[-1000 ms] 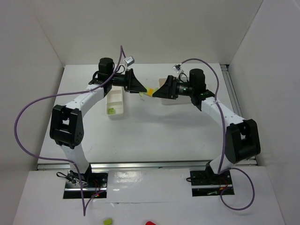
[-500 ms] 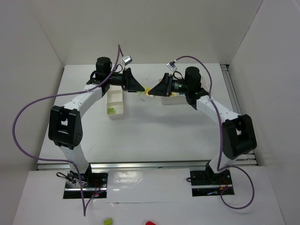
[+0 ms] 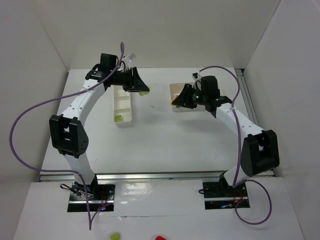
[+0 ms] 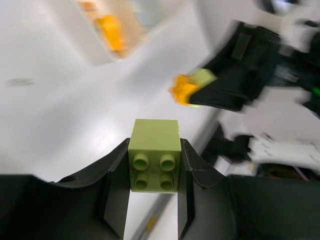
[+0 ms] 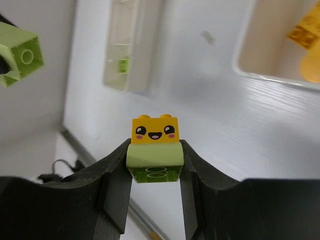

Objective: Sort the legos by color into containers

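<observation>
A lime green lego (image 4: 155,152) with four studs facing the camera is pinched in my left gripper (image 4: 155,150), which is shut on it above the table, to the right of the narrow container (image 3: 122,106). My right gripper (image 5: 154,150) is shut on the lime base of a small stack, a yellow smiley-face lego (image 5: 154,131) on a lime piece (image 5: 154,165). In the top view the left gripper (image 3: 145,91) and the right gripper (image 3: 175,101) stand apart. The right one is beside the wider container (image 3: 176,89). One green lego (image 3: 119,118) lies in the narrow container.
The wider container (image 5: 265,45) holds yellow-orange legos (image 5: 305,30) and is partly covered by the right arm in the top view. White walls close the table at the back and sides. A metal rail (image 3: 150,176) runs along the near edge.
The grippers met at a lego stack, and the right one shut on it. They have since pulled apart, the left going left with the lime lego, the right going right with the yellow-and-lime stack.
</observation>
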Controlling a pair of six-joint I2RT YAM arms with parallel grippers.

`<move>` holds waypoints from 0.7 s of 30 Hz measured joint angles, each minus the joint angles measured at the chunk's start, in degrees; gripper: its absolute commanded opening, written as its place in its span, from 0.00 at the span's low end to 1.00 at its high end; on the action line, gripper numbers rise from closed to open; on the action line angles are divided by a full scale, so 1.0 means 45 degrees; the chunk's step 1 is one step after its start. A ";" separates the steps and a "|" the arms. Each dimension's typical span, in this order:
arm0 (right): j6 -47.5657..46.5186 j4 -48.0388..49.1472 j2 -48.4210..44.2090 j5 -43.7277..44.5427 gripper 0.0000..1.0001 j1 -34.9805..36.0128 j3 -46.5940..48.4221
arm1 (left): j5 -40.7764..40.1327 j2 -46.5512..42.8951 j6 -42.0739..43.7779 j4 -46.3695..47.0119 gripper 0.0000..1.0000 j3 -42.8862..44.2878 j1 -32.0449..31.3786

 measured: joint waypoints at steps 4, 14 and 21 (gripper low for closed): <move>-0.0432 -0.1316 -0.0044 0.1817 0.14 0.0000 0.0039 | -0.3837 0.0607 0.0855 -0.1909 0.00 0.0529 -0.1127; -0.0840 -0.2657 -0.0039 0.3512 0.14 0.0000 0.0335 | -0.9301 0.2297 0.1010 -0.3944 0.01 0.0194 -0.3385; -0.0981 -0.2934 -0.0039 0.3740 0.14 0.0112 0.0481 | -1.1098 0.4425 0.0879 -0.4090 0.86 0.0423 -0.3895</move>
